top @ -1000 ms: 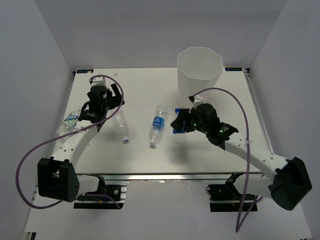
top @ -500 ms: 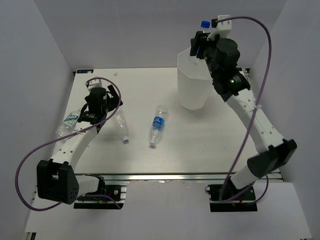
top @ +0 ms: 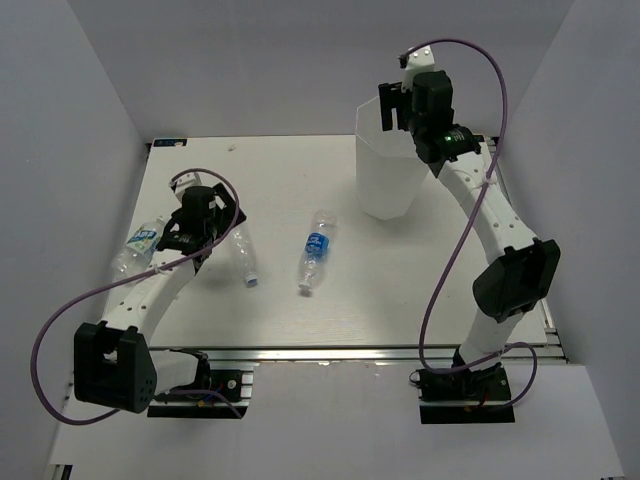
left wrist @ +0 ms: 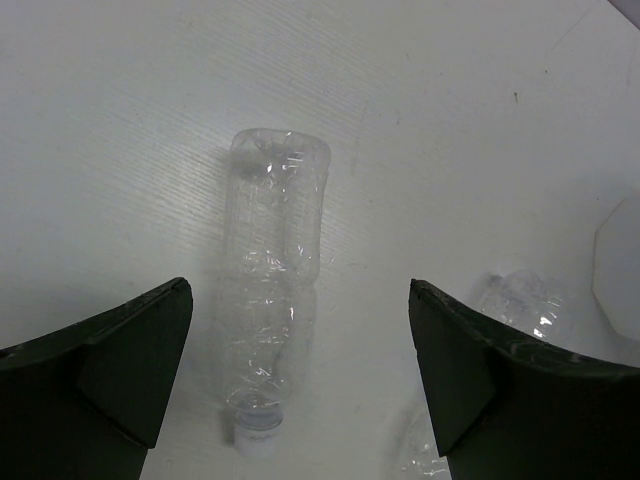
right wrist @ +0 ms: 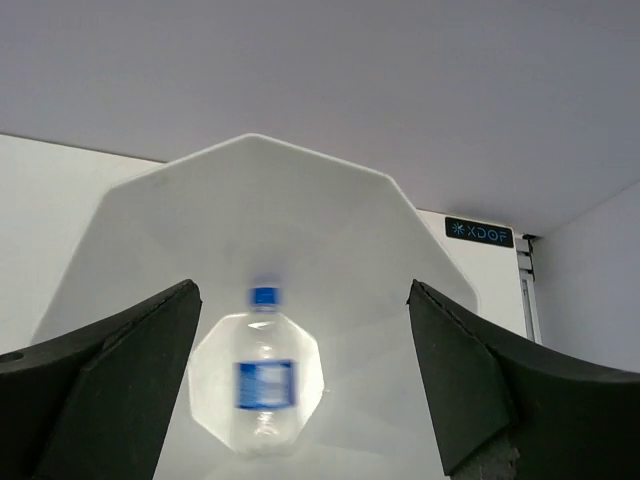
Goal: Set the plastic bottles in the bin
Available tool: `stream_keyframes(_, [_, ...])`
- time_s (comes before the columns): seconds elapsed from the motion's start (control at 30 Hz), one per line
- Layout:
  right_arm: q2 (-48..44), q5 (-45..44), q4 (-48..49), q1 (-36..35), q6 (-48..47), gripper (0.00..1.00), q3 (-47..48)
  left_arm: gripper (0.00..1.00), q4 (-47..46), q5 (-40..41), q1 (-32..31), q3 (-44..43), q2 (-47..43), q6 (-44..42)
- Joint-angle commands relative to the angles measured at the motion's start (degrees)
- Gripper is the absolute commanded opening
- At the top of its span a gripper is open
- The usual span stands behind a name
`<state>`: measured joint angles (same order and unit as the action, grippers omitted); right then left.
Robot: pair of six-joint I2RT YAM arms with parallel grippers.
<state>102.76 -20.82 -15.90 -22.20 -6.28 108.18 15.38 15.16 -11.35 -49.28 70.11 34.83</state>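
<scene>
1. Bottles: one of the four is inside the bin (top: 385,190). In the right wrist view this binned bottle (right wrist: 265,385) shows low in the bin, with a blue cap and blue label. It is blurred, so you cannot tell whether it has come to rest.
2. Your right gripper (top: 398,105) hangs above the bin's mouth. Its jaws are wide apart and it holds nothing.
3. Three bottles are left on the surface (top: 290,180), all lying on their sides:
   - The far-left bottle (top: 140,243) is labelled and lies near the left edge.
   - The bare bottle (top: 245,255) is clear, has no label, and lies just beside your left gripper (top: 203,222).
   - The centre bottle (top: 317,250) has a blue label and lies well apart from the bin.
4. Your left gripper hovers over the bare bottle with its jaws spread wide and nothing in its grasp. In the left wrist view the bottle lies lengthwise between the two fingers, touching neither, with its cap end toward the bottom of the view.
5. By this count the task looks about a quarter done, with one bottle in and three to go.
6. The step in hand looks like your left gripper's pick of the bare bottle. It would have to come down and close across the body.
7. The bin stands at the far right, so anything the left arm picks up needs a long carry. The centre bottle looks the easier reach for your free right arm.
</scene>
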Motion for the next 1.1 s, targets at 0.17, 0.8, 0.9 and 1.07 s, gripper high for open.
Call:
stream_keyframes(0.17, [-11.70, 4.39, -1.93, -9.78, -6.64, 0.89, -0.60, 0.98, 2.02, -0.83, -0.16, 1.29, -2.69, 2.88])
stream_keyframes(0.8, [0.68, -2.04, 5.17, -27.90, 33.17, 0.89, -32.15, 0.98, 5.36, 1.02, -0.16, 5.95, -9.82, 9.03])
stream_keyframes(0.9, [5.16, 0.25, 9.30, -27.73, 35.80, 0.89, -33.30, 0.98, 6.07, 0.66, -0.16, 5.95, -9.02, 8.50])
stream_keyframes(1.07, [11.83, 1.04, 9.14, -27.46, 39.50, 0.89, -32.68, 0.98, 5.37, 0.13, -0.16, 6.04, -9.46, 8.24])
